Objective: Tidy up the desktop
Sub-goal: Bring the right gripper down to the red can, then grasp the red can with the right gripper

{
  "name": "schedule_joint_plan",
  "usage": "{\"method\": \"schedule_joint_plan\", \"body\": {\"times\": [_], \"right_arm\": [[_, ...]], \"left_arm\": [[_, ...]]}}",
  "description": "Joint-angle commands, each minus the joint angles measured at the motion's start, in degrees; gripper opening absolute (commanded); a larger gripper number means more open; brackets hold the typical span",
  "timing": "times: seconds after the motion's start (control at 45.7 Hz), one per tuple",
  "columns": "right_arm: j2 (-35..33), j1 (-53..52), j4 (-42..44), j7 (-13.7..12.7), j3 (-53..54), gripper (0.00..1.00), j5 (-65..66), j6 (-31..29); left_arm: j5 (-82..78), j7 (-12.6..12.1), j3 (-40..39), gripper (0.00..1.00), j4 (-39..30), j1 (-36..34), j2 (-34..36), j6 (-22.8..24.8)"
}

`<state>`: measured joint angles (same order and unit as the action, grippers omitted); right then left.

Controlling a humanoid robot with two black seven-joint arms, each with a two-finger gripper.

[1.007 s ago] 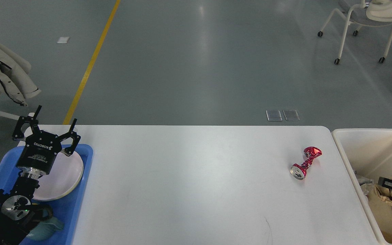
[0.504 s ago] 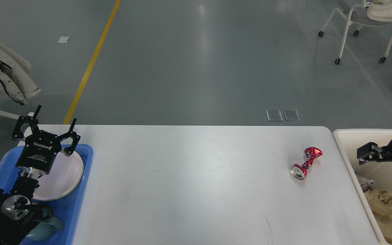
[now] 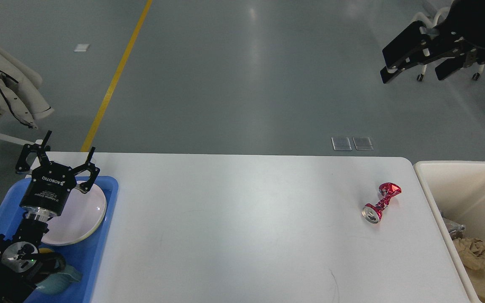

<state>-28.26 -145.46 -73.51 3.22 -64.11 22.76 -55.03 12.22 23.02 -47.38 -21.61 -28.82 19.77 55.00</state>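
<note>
The white desktop [image 3: 246, 227] fills the middle of the head view. A crushed red can [image 3: 381, 203] lies on it near the right end, its silver top facing me. My left gripper [image 3: 70, 141] is open and empty, hanging over the far end of the blue tray [image 3: 105, 235]. My right gripper [image 3: 413, 75] is open and empty, raised high at the upper right, well above and beyond the can and the cream bin [image 3: 470, 181].
The blue tray at the left edge holds a white plate [image 3: 84, 214] and a teal cup [image 3: 59, 283], partly hidden by my left arm. The cream bin at the right holds crumpled brown paper [image 3: 476, 252]. A wheeled chair stands behind my right gripper.
My right gripper has risen out of the cream bin to high at the upper right, open and empty. The left arm and the can have stayed put.
</note>
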Motion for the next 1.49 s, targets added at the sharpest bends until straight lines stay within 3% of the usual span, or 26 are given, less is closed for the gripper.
{"method": "schedule_joint_plan", "body": {"times": [0.0, 0.153, 0.285, 0.394, 0.482, 0.569, 0.723, 1.182, 1.336, 1.38, 1.467], "right_arm": [[0.14, 0.53, 0.03, -0.06, -0.14, 1.00, 0.09, 0.03], [0.40, 7.10, 1.61, -0.32, -0.67, 1.00, -0.08, 0.03], [0.75, 26.15, 4.77, -1.11, -1.02, 1.00, -2.01, 17.56], [7.50, 47.86, 14.59, -1.11, -1.37, 1.00, -11.22, 30.14], [11.47, 60.71, 27.43, -1.11, -1.20, 1.00, -18.17, 34.20], [13.40, 67.84, 33.51, -1.38, -0.49, 1.00, -18.71, 35.43], [13.94, 75.75, 40.11, -5.42, 1.26, 1.00, -18.80, 41.04], [16.75, 84.20, 46.70, -6.12, 6.53, 1.00, -19.77, 49.40], [18.07, 87.10, 48.81, -7.79, 8.03, 0.99, -19.59, 51.16], [18.15, 87.71, 49.34, -7.88, 8.12, 0.97, -19.59, 51.69], [18.51, 88.16, 49.60, -7.97, 8.30, 0.75, -19.59, 52.30]], "left_arm": [[-0.01, 0.01, 0.01, 0.97, -0.01, 0.00, 0.00, 0.00], [-0.01, 0.01, 0.01, 0.97, -0.01, 0.00, 0.00, 0.00], [-0.01, 0.01, 0.01, 0.97, -0.01, 0.00, 0.00, 0.00], [-0.01, 0.01, 0.01, 0.97, -0.01, 0.00, 0.00, 0.00], [-0.09, 0.01, 0.01, 0.97, -0.01, 0.00, 0.00, 0.00], [-0.01, 0.01, 0.01, 0.97, -0.01, 0.00, 0.00, 0.00], [-0.09, 0.01, 0.01, 0.97, -0.01, 0.00, 0.00, 0.00], [-0.01, 0.09, 0.01, 0.97, -0.01, 0.00, 0.00, 0.00], [-0.09, 0.09, 0.10, 0.97, -0.01, 0.00, 0.00, 0.00], [-0.01, 0.09, 0.01, 0.97, -0.01, 0.00, 0.00, 0.00], [-0.01, 0.09, 0.01, 0.97, -0.01, 0.00, 0.00, 0.00]]}}
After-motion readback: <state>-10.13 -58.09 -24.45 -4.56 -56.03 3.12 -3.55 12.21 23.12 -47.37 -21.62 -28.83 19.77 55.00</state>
